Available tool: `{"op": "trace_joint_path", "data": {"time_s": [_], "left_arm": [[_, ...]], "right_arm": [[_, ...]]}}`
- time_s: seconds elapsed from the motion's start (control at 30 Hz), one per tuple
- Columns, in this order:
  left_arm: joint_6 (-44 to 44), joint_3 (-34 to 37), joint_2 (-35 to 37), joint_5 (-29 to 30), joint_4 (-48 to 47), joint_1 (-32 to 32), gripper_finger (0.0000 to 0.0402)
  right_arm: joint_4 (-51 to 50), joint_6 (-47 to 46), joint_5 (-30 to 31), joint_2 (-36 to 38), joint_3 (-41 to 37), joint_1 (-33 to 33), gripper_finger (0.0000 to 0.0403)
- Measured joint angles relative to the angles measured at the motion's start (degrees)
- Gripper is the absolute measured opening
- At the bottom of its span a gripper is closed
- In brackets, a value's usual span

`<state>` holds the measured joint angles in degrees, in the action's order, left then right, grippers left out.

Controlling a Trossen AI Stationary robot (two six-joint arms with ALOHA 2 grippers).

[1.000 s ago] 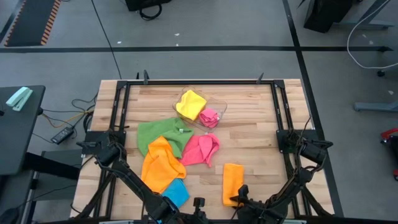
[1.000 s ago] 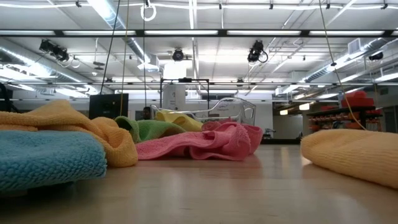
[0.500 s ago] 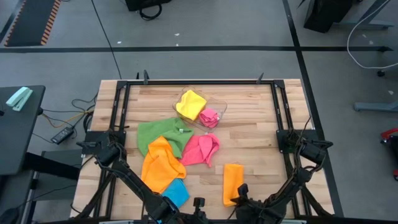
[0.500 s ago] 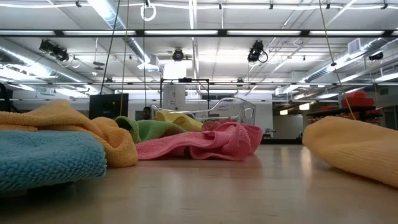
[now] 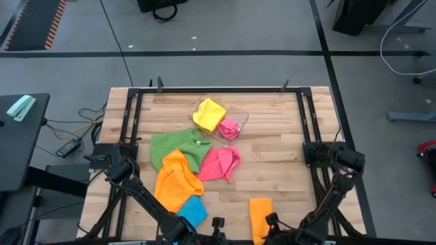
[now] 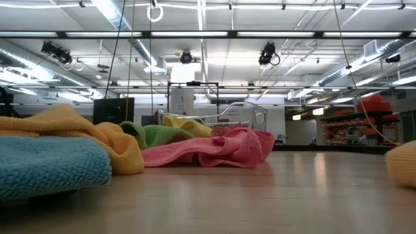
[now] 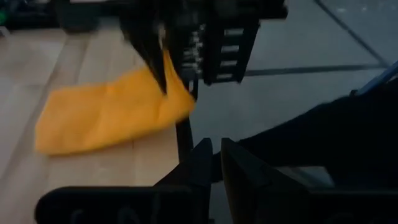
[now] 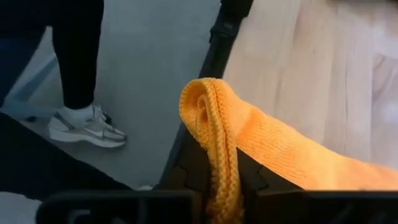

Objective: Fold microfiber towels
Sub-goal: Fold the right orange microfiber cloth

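- Gripping the folded orange towel (image 5: pixel 259 216) at the near edge of the bench (image 5: pixel 286 146), right of centre, is the right gripper (image 8: pixel 214 180); its fingers are clamped on the towel's near end, as the right wrist view shows with the cloth bunched between them.
- Towel's long axis runs near-to-far across the bench; the far end lies on the wood and the held end hangs at or just over the near edge, so the cloth stretches away from the gripper toward the bench middle.
- Right arm is folded low along the near right corner, wrist turned inward toward the towel; it is the nearer arm and the one at work.
- Left gripper (image 7: pixel 214 163) waits raised at the near edge just left of centre, fingers together, holding nothing; the blue towel (image 5: pixel 193 210) lies just beside it.
- Other towels: big crumpled orange towel (image 5: pixel 177 180) and green towel (image 5: pixel 174 146) left of centre, overlapping; pink towel (image 5: pixel 221 163) at mid-bench, touching the green.
- Clear plastic tray (image 5: pixel 240 117) toward the far edge holds a yellow towel (image 5: pixel 209 113) and a small pink towel (image 5: pixel 230 127).
- A person's shoe (image 8: pixel 87 127) and dark leg show on the floor beyond the near edge.
- Judgement: next move likely turns on drawing the held end along that long axis.
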<state>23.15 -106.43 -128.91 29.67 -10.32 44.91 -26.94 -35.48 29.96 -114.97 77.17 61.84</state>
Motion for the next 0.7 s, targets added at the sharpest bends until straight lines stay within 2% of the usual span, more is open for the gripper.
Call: {"op": "trace_joint_path", "data": {"time_s": [0.2, 0.3, 0.53, 0.7], "left_arm": [[-1.69, 0.13, -3.03, 0.8, 0.42, -2.62, 0.004], [-1.1, 0.05, -3.85, 3.25, 2.36, -4.74, 0.0035], [3.15, 0.09, -8.64, 3.13, 6.82, -8.55, 0.0035], [1.24, 0.11, -12.43, 3.55, 17.29, -8.9, 0.003]], "right_arm": [[-0.33, -1.59, 1.06, 1.67, -0.57, 0.64, 0.0041], [-0.35, -1.65, 1.26, 1.67, -0.6, 0.84, 0.0041], [-0.99, -2.26, 1.53, 1.69, -0.6, 0.94, 0.0041], [-1.36, -2.28, 1.76, 1.69, -0.6, 0.94, 0.0041]]}}
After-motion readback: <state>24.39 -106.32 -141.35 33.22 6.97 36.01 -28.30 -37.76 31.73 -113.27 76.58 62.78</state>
